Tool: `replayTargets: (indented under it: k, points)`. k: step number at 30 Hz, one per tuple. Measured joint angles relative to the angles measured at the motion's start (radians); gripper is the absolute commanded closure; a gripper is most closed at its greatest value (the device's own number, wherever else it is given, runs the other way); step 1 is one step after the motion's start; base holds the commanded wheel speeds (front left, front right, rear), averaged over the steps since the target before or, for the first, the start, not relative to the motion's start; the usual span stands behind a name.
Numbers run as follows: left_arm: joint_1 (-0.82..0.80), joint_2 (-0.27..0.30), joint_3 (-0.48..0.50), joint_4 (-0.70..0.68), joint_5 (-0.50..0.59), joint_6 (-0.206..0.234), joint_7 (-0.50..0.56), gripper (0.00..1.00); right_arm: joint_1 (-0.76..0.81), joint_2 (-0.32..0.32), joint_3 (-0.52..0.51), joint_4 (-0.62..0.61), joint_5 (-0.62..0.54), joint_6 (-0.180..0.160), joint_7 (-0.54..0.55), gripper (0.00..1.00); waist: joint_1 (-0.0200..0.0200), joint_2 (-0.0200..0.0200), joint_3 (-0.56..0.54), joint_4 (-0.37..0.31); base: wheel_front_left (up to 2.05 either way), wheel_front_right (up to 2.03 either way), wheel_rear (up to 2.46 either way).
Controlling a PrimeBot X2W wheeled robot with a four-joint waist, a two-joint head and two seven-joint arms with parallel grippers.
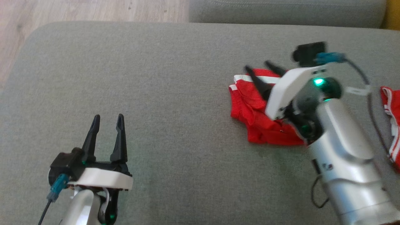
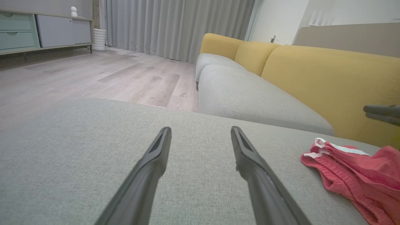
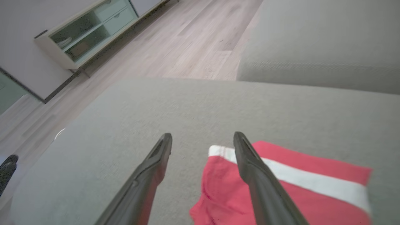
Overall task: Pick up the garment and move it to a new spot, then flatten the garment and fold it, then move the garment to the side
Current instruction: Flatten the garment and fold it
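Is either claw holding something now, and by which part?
Nothing is held. The right claw is open above the garment; the left claw is open, apart from it.

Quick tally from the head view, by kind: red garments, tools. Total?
Red garments: 2 (middle garment, edge garment)
Tools: 2 (left tool, right tool)
Total: 4

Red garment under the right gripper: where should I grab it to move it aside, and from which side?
Probably the far-left corner of the garment, where the white band ends and the folded layers stack up. Come from above with the right gripper, whose jaws stand open over it; the rest lies flat and offers little to pinch.
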Motion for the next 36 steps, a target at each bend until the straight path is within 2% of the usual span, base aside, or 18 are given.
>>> replayTargets:
  k: [2, 6, 10, 13, 14, 15, 16, 23, 27, 32, 35, 36]
  points:
    - [0.003, 0.003, 0.0, 0.0, 0.0, 0.001, 0.0, 0.0, 0.005, -0.017, -0.059, -0.01, -0.041, 0.0, -0.008, 0.0, 0.0, 0.0, -0.007, -0.007, 0.0, 0.0, 0.0]
    - [0.023, 0.01, 0.0, 0.0, 0.0, 0.001, 0.0, 0.0, 0.04, -0.097, -0.146, -0.011, -0.143, 0.0, -0.03, 0.0, 0.0, 0.0, -0.016, -0.02, 0.0, 0.0, 0.0]
    - [0.024, 0.017, -0.003, -0.001, 0.0, 0.005, 0.002, 0.0, 0.09, -0.153, -0.14, 0.026, -0.235, 0.0, -0.071, 0.0, 0.0, 0.0, -0.017, -0.03, 0.0, 0.0, 0.0]
    - [0.024, 0.027, -0.004, -0.002, 0.0, 0.006, 0.005, 0.0, 0.095, -0.161, -0.112, 0.061, -0.277, 0.0, -0.092, 0.04, 0.0, 0.0, -0.016, -0.033, 0.0, 0.0, 0.0]
    - [0.024, 0.029, -0.005, -0.004, 0.0, 0.008, 0.006, 0.0, 0.095, -0.16, -0.1, 0.073, -0.283, 0.0, -0.098, 0.53, 0.0, 0.0, -0.015, -0.034, 0.0, 0.0, 0.0]
    - [0.024, 0.03, -0.006, -0.007, 0.0, 0.008, 0.009, 0.0, 0.095, -0.159, -0.085, 0.084, -0.283, 0.0, -0.102, 0.97, -0.0001, 0.0, -0.014, -0.034, 0.0, 0.0, 0.0]
    - [0.024, 0.032, -0.007, -0.009, 0.0, 0.008, 0.013, 0.0, 0.095, -0.16, -0.065, 0.096, -0.283, 0.0, -0.104, 1.0, 0.0, 0.0, -0.013, -0.033, 0.0, 0.0, 0.0]
    - [0.023, 0.037, -0.015, -0.016, 0.0, 0.008, 0.013, 0.0, 0.093, -0.137, 0.099, 0.15, -0.257, 0.0, -0.105, 1.0, 0.0, 0.0, -0.006, -0.034, 0.0, 0.0, 0.0]
    - [0.023, 0.038, -0.02, -0.016, 0.0, 0.01, 0.015, 0.0, 0.092, -0.097, 0.246, 0.146, -0.129, 0.0, -0.095, 1.0, 0.0, 0.0, -0.01, -0.033, 0.0, 0.0, 0.0]
    - [0.024, 0.04, -0.02, -0.016, -0.001, 0.018, 0.015, 0.0, 0.143, -0.07, 0.445, -0.017, 0.093, 0.0, -0.032, 1.0, 0.0, 0.0, -0.021, -0.037, 0.0, 0.0, 0.0]
    - [0.027, 0.041, -0.016, -0.019, -0.01, 0.027, 0.015, 0.0, 0.187, -0.093, 0.475, -0.112, 0.161, 0.0, -0.035, 1.0, -0.0001, 0.0, -0.03, -0.046, 0.0, 0.0, 0.0]
    - [0.031, 0.043, -0.014, -0.02, -0.01, 0.028, 0.015, 0.0, 0.198, -0.106, 0.463, -0.137, 0.163, 0.0, -0.056, 0.85, 0.0, 0.0, -0.034, -0.049, 0.0, 0.0, 0.0]
